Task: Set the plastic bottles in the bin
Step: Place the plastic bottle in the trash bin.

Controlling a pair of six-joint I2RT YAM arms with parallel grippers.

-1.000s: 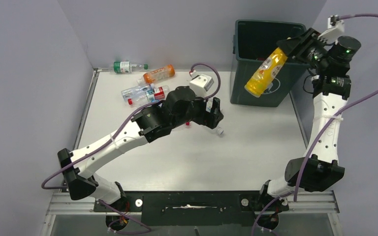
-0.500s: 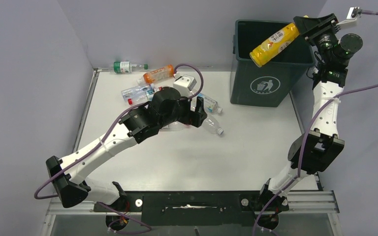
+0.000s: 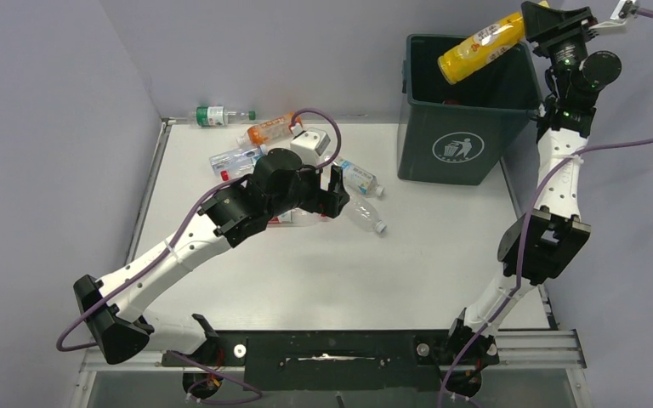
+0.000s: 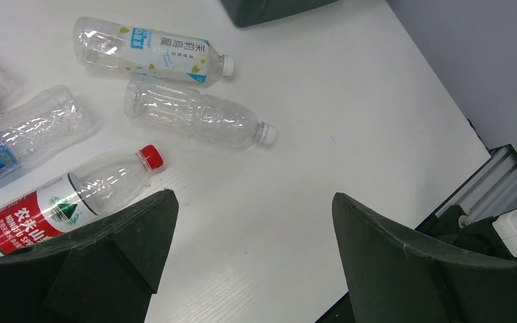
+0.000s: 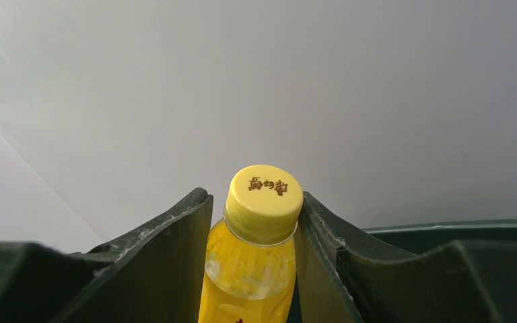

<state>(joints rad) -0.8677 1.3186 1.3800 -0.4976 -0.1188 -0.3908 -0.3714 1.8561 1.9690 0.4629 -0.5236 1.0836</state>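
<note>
Left of the large dark green plastic bin (image 3: 451, 153), the left gripper (image 3: 333, 189) has drawn back from it, jaws wide apart, above clear plastic bottles (image 3: 364, 217). Only its wrist view shows a red-capped, red-labelled clear bottle (image 4: 74, 198) just beside one finger. The right gripper (image 3: 534, 21), clamped on the yellow plastic juice bottle (image 3: 480, 44), has raised it from the bin's front to above its mouth, so release looks near. Only the top view shows that placement.

Glossy yellow plastic bottle (image 5: 252, 269), matt white table (image 4: 363, 94)
</note>
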